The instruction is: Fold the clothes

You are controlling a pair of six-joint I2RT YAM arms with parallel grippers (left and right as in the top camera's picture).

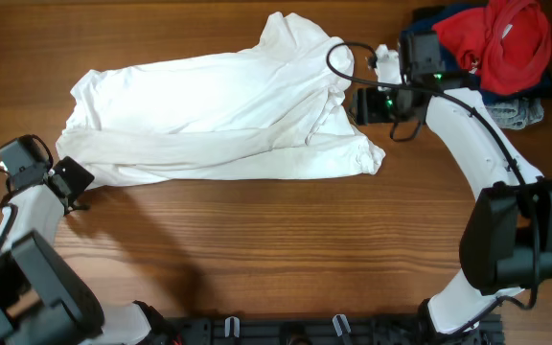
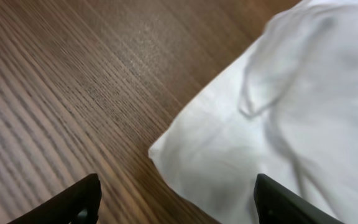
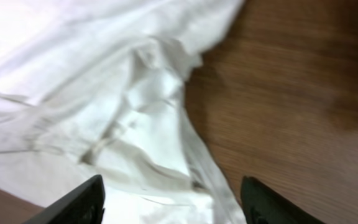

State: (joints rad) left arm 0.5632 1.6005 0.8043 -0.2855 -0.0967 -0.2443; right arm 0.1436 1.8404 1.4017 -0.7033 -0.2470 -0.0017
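Observation:
The white T-shirt [image 1: 218,120] lies crumpled and partly folded across the upper middle of the wooden table. My left gripper [image 1: 75,182] is open at the shirt's lower left corner; in the left wrist view a corner of the shirt [image 2: 253,143] lies between and beyond the spread fingers [image 2: 176,205]. My right gripper [image 1: 353,103] is open at the shirt's right side; in the right wrist view the bunched white fabric [image 3: 123,112] lies below its spread fingers [image 3: 173,202]. Neither gripper holds fabric.
A pile of other garments sits at the back right corner: a red one [image 1: 506,38] on top, navy blue [image 1: 427,19] and grey [image 1: 520,113] beneath. Bare wooden table [image 1: 276,249] lies in front of the shirt.

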